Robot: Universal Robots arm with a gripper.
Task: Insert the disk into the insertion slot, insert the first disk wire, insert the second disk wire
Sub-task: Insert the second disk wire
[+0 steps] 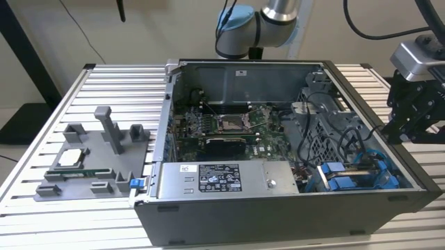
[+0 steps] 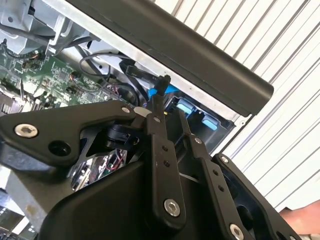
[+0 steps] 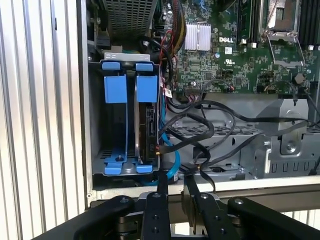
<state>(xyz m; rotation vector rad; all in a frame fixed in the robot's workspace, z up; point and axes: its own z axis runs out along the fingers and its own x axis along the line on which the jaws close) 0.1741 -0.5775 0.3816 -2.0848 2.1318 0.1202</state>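
In the exterior view the arm (image 1: 274,21) rises behind the open computer case (image 1: 278,219), and its wrist hangs outside the case wall on the exterior view's right. The black gripper (image 1: 402,136) points downward there, over the slatted aluminium table (image 1: 41,224) rather than over the case interior. In the first wrist view the gripper (image 3: 176,181) hovers just outside the case rim, level with the insertion slot (image 3: 96,125). Its two thin fingers (image 3: 162,186) stand close together with a narrow gap between them and nothing visible in it, so the jaws are slightly parted and empty. The second wrist view shows the gripper (image 2: 169,97) from behind, its tips near the case's dark top edge and the blue tabs (image 2: 186,106). The disk (image 3: 148,122) appears to sit on edge inside the slot, under the blue carrier tab (image 3: 146,88). Black cables (image 3: 200,131) coil loose just beside the bay, and a blue cable (image 3: 176,167) curves near its mouth. The gripper touches none of these.
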